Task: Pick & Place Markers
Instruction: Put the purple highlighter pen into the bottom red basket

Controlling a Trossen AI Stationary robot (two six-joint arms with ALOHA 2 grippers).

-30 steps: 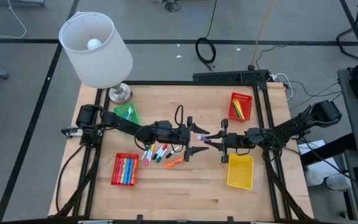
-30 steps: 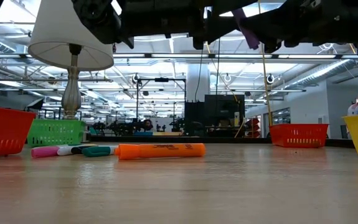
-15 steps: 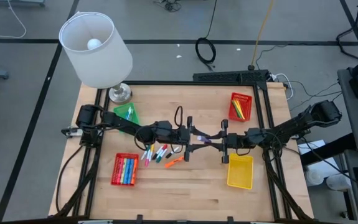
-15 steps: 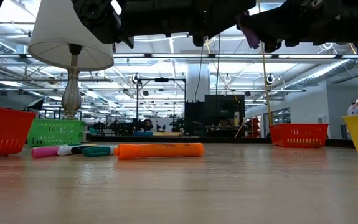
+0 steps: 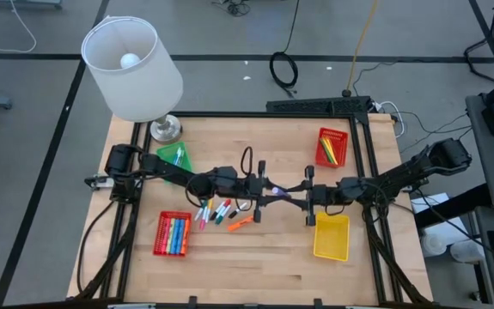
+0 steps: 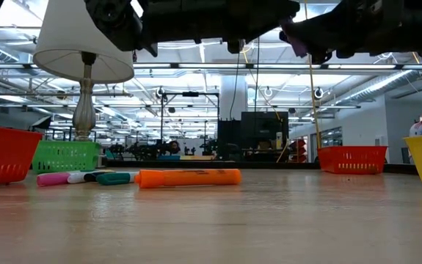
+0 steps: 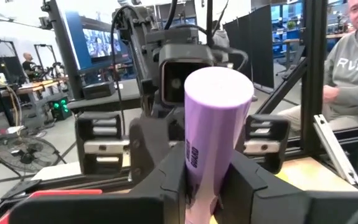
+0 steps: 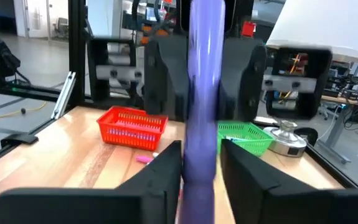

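Note:
A purple marker [image 5: 278, 190] hangs in the air over the middle of the table, between my two grippers, which face each other. My left gripper [image 5: 266, 196] reaches in from the table's left and is shut on one end. My right gripper [image 5: 301, 196] comes from the right with the other end between its fingers. The marker shows close up in the left wrist view [image 7: 215, 124] and the right wrist view [image 8: 202, 93]. Several loose markers [image 5: 213, 211] and an orange one [image 5: 240, 224] lie flat on the wood below the left arm. My left gripper pinches the marker's barrel [image 7: 205, 171] between its two fingers, near the end that faces the left arm. The fingers [image 7: 164, 186] come level from the table's left. The marker is clear of the table. My right gripper has the marker's other end [image 8: 197, 163] between its two fingers [image 8: 166, 171], which come level from the table's right. The fingers are opening off the barrel. The marker stays well above the wood.
A red basket [image 5: 173, 234] with sorted markers sits at the near left and a green basket [image 5: 174, 158] at the far left. At the far right is a second red basket [image 5: 332, 147], at the near right a yellow one [image 5: 331, 236]. A lamp [image 5: 132, 69] stands at the far left corner.
My left gripper, wide open around the marker's free end a second ago, has shut on it. The marker stays in the air between the two grippers. Neither arm has shifted over the table.

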